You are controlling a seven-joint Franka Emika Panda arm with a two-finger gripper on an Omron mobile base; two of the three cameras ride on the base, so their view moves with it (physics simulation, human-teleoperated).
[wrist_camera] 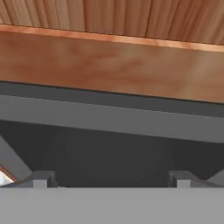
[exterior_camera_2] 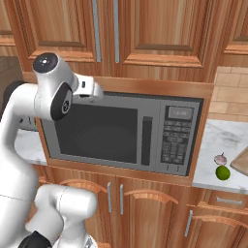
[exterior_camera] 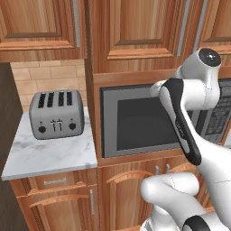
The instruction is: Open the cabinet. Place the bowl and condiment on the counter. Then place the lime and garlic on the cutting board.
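- Marble counter (exterior_camera_2: 227, 138): garlic (exterior_camera_2: 221, 158), lime (exterior_camera_2: 222, 173), cutting board (exterior_camera_2: 240, 162) corner.
- Cabinet (exterior_camera_2: 160, 31): doors closed.
- Microwave (exterior_camera_2: 121, 133): door shut.
- Gripper (wrist_camera: 112, 179): jaws wide apart, empty, facing microwave.

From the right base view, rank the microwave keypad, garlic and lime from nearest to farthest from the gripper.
1. Microwave keypad, right part of the microwave, closest to the gripper at the microwave's top left.
2-3. Garlic and lime, on the counter at far right; too close to call.
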